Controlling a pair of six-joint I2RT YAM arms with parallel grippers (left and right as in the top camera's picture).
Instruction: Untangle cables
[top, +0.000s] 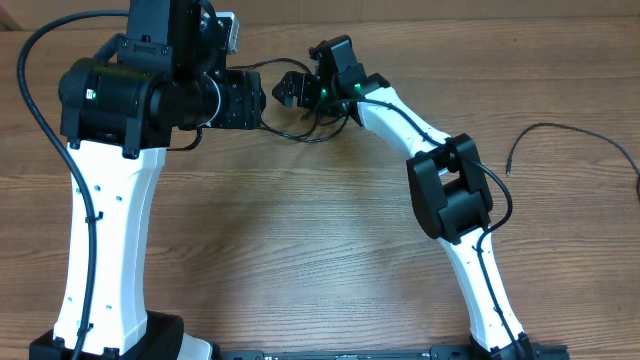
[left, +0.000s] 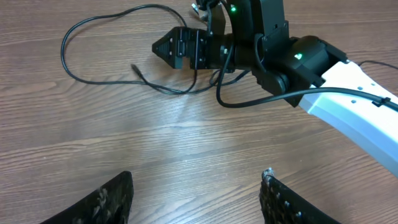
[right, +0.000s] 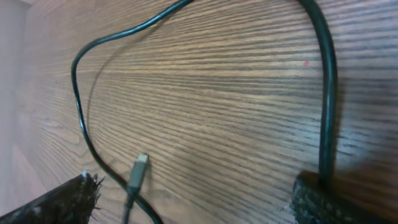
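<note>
Between the spread fingers of the right gripper (right: 196, 186) lie a cable (right: 73, 81) loop and plug (right: 140, 165), ungripped; closing on one strand seems next, left gripper (left: 198, 177) hovering open, empty.

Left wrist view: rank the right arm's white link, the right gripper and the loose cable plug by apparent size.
1. right gripper.
2. white link, though it likely sits nearer the camera, which inflates it.
3. cable plug, smallest by far.
</note>
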